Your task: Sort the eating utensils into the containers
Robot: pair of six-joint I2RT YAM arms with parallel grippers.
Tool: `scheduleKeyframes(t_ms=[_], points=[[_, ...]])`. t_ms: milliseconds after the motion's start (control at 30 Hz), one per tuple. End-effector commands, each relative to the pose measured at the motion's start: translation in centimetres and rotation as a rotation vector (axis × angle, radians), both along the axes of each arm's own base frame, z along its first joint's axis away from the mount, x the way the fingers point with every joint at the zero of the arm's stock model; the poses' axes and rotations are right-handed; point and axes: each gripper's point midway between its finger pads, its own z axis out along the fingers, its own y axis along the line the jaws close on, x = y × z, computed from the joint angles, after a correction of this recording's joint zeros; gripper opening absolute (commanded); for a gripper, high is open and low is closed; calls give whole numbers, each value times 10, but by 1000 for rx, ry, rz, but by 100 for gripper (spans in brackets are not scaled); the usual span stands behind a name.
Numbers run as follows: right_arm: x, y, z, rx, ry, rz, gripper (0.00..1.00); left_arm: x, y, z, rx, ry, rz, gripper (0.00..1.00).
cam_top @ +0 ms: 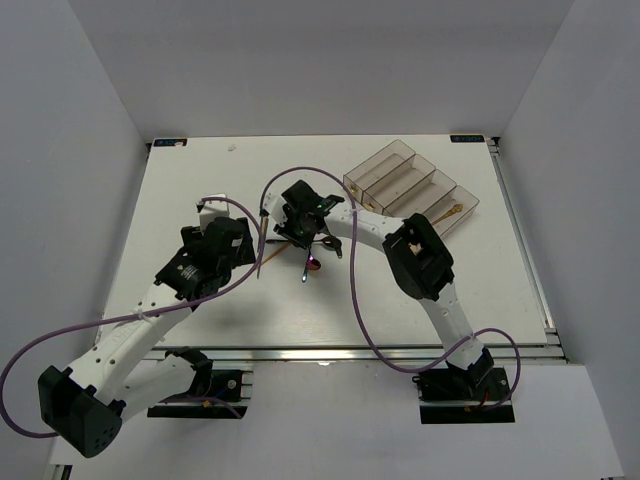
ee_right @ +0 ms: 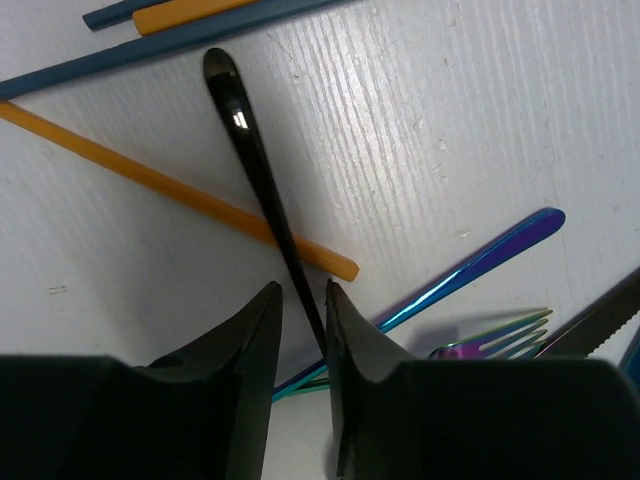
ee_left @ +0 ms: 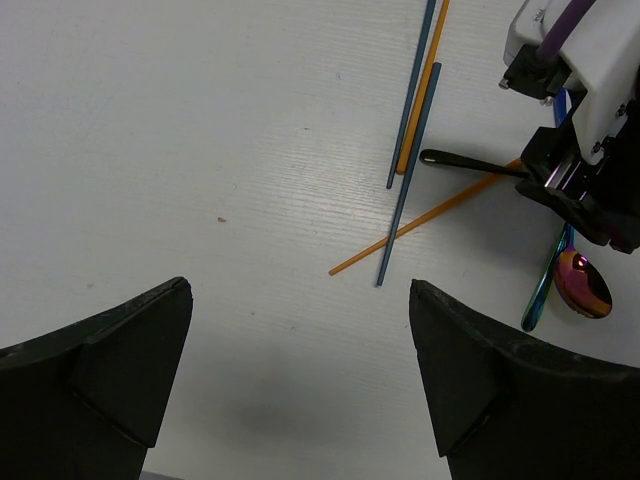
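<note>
Black piece point(ee_right: 245, 130) between right jaws (close-set)

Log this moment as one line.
right gripper: partly open, straddling black utensil handle | left gripper: open, empty | containers: gold spoon lies in end one
</note>
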Motion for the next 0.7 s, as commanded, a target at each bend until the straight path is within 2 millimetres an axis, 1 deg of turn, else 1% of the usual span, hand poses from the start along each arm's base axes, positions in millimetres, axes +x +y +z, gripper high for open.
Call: scheduleKeyframes(t_ms=[0,33,100,133,167,267,333,367,400,467,567,600,667], points=[[-7,-4,-5,-17,53,41,29,1,-1,0,-5,-8,-5,98],[-8,-4,-5,-12,63,47,27,1,-1,0,-5,-8,-5,98],[-11,-6,-5,-12,87,55,19,1,-1,1,-6,-9,-5,98],[-12,-6,-6,-13,93,57,19,1,-1,1,-6,-9,-5,98],[-12,-7,-6,-14,95,54,16,1,0,1,-5,-10,-4,98],[-13,-8,-3,-7,92,49,10,1,0,1,-5,-10,-4,98],[-10,-5,6,13,73,43,6,1,0,1,-3,-9,-3,98],[-11,-6,5,13,73,41,2,1,0,1,-3,-9,-3,98],[-10,-5,11,24,63,40,0,1,0,1,-3,-9,-3,98],[-8,-4,17,34,48,38,0,1,1,1,-2,-8,-2,98],[-5,-2,36,61,20,30,0,1,1,2,-3,-12,2,98],[-4,-1,48,80,8,24,0,1,1,1,-2,-11,2,98],[-3,-1,62,103,-11,10,0,1,1,2,-1,-11,3,98]])
